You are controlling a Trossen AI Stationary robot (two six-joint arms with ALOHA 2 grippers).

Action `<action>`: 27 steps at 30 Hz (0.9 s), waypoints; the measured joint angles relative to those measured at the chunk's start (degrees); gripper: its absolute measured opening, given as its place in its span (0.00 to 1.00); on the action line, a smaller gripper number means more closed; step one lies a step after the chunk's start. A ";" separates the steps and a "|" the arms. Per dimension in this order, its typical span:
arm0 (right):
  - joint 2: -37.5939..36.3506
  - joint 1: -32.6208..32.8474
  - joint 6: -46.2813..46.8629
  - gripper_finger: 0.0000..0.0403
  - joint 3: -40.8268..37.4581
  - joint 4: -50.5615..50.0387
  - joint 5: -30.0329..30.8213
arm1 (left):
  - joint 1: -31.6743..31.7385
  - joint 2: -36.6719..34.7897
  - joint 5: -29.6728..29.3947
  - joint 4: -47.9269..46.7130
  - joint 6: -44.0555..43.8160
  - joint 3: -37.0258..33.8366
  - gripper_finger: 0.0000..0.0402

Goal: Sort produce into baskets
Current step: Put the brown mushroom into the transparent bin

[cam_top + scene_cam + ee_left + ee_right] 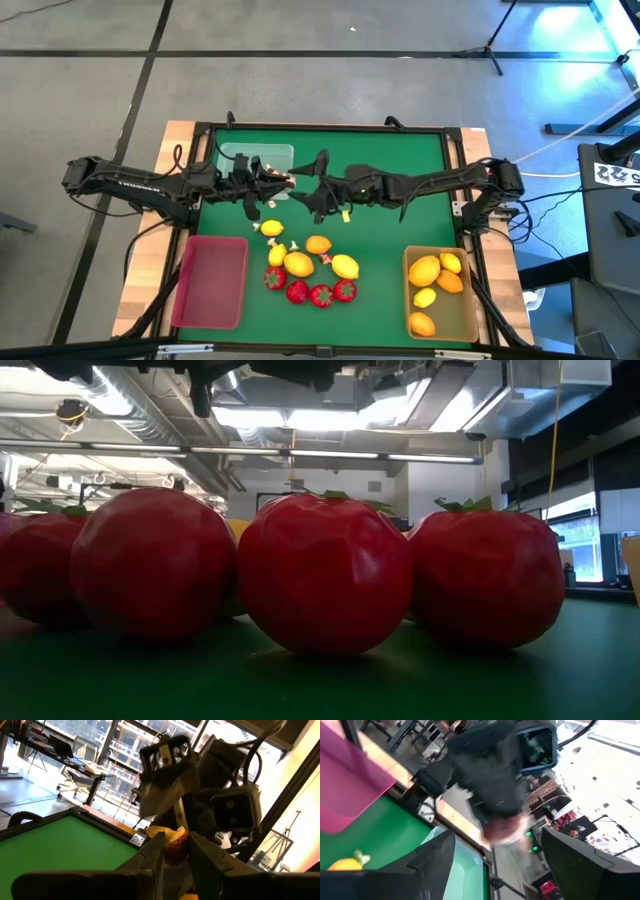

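My left gripper is over the near right part of the clear tray, above the green mat. It is shut on a tiny white-and-red bit. My right gripper faces it from the right, close by, with its fingers part open and empty. The bit shows blurred ahead of them. Lemons, an orange fruit and tomatoes lie on the mat at near centre. The tomatoes fill the low view. My left gripper pinches the tiny white-and-red bit between its two fingers, at their free ends. The fingers lie about level and point toward the table's right side. The bit is lifted clear of the mat.
The red tray lies at the near left. The tan tray, at the near right, holds several lemons and an orange piece. More tiny white bits lie among the loose fruit. Bare green mat lies at the far right.
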 joint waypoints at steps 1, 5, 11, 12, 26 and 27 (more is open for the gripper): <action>-0.09 -0.02 0.00 0.72 0.08 0.40 0.06 | 0.00 0.00 0.00 -0.06 0.00 0.01 0.19; -0.01 -0.08 -0.02 0.72 1.46 -0.49 0.05 | 0.00 0.00 0.00 -0.10 0.11 0.00 0.19; 0.73 -0.07 -0.02 0.71 2.68 -1.47 0.03 | 0.00 0.00 0.00 -0.14 -0.22 0.00 0.19; 0.73 -0.07 -0.02 0.70 2.70 -1.67 0.03 | 0.00 0.00 0.00 -0.16 -0.46 0.02 0.19; 0.69 0.04 -0.04 0.41 2.82 -3.08 0.97 | 0.00 0.00 0.00 -0.06 -0.83 0.00 0.19; 0.69 0.03 -0.04 0.40 2.82 -3.09 0.95 | 0.00 0.00 0.01 -0.06 -0.83 0.01 0.19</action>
